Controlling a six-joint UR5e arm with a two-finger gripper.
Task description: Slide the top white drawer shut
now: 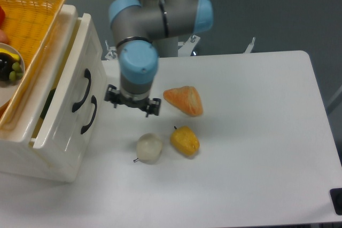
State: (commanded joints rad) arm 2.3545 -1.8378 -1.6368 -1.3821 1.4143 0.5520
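the near part of the white table (240, 196) is bare up to its front edge, and the right half is bare too, so there is wide room there. at the right edge, low, a small dark thing (336, 200) is cut by the picture.

a little farther, three food items lie together in the middle: one pale round fruit (149, 148), one yellow fruit (185, 140) just beside it on its right, and one orange wedge-shaped piece (184, 100) behind them.

the gripper (132, 106) hangs above the table, just behind the pale fruit and left of the orange piece, apart from the cabinet. it holds nothing; its fingers are wide apart.

at the left stands the white cabinet (48, 158). the top white drawer (67, 86) sticks out a little, with a dark gap along its top. two black handles are on the front, the upper handle (81, 90) and the lower handle (90, 114).

on top, far left, the yellow woven basket (32, 20) holds a plate (8, 81) with dark and green pieces.
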